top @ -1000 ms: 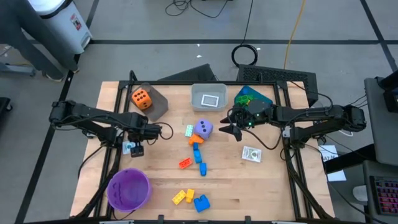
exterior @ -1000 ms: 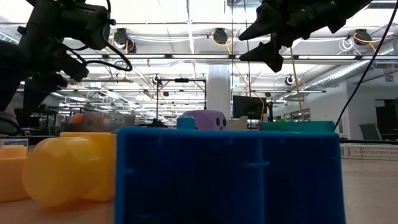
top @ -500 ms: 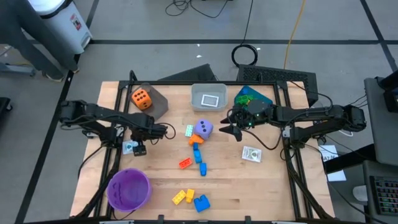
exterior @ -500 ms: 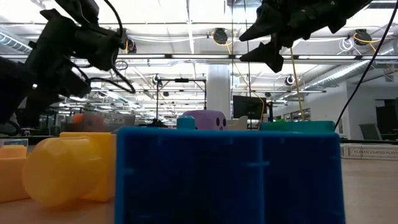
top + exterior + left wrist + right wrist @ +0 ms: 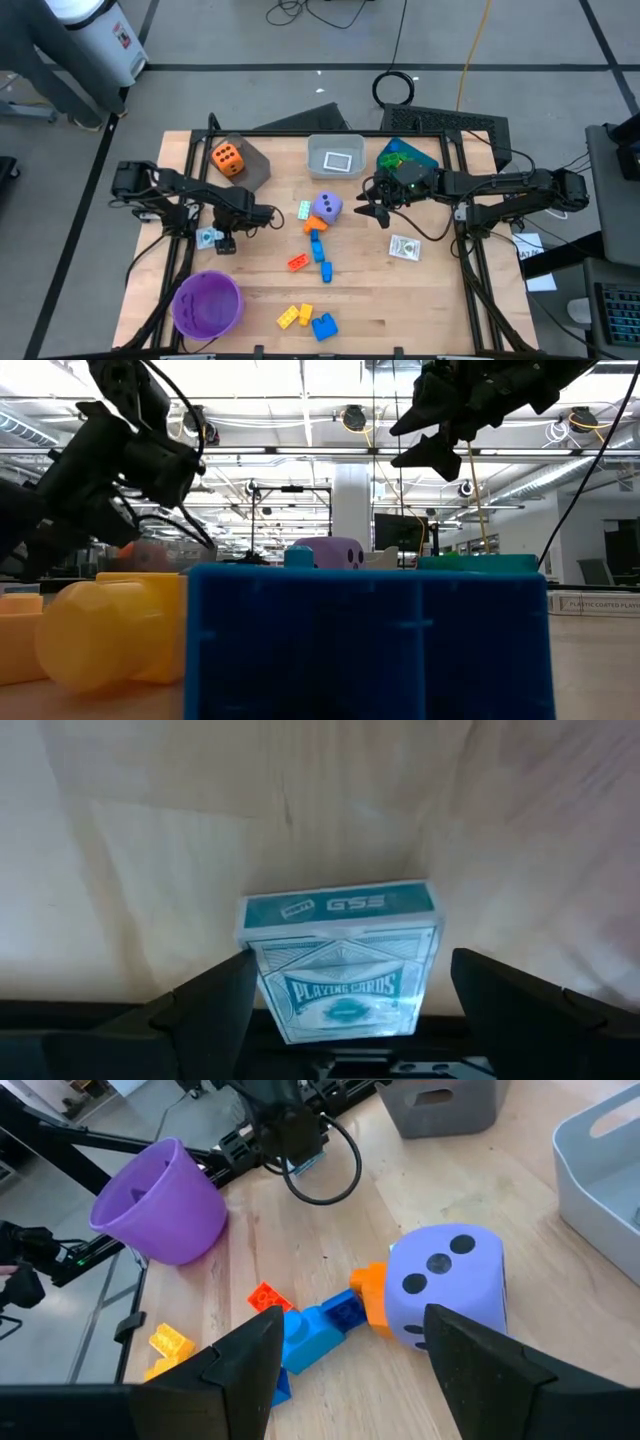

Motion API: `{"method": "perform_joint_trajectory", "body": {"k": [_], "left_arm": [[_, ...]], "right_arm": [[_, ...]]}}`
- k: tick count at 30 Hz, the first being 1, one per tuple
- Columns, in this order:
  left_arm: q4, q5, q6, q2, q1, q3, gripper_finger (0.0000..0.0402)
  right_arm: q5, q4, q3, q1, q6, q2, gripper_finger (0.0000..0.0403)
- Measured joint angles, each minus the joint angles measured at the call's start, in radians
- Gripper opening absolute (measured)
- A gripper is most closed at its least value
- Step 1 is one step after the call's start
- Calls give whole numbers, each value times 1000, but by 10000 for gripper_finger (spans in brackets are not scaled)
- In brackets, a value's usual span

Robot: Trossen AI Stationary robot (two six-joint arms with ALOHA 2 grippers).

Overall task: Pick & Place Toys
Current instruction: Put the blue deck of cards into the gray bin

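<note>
The left gripper [image 5: 340,1020] is standing wide open around a teal pack of playing cards [image 5: 340,960] at the lower centre of its wrist picture; it should be closing squarely on the pack's sides. The right gripper [image 5: 350,1370], half open and holding nothing, is hanging beside the purple die [image 5: 445,1285]. The high view is showing the pack [image 5: 210,237] lying left of centre, far from the bins [image 5: 335,156].

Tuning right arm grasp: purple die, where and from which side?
Take the purple die across two opposite flat faces, from above. It sits squarely, top free, but orange and blue bricks crowd its base on one side. The right gripper hovers open beside it.
</note>
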Motion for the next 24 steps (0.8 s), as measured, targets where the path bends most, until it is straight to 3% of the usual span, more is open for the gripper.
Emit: {"method": "perform_joint_trajectory", "body": {"k": [14, 24], "left_arm": [[123, 17, -140, 16, 0, -10, 337], [201, 10, -133, 16, 30, 64, 337]], "right_arm": [[0, 0, 0, 0, -19, 0, 233], [1, 13, 0, 0, -48, 0, 233]]}}
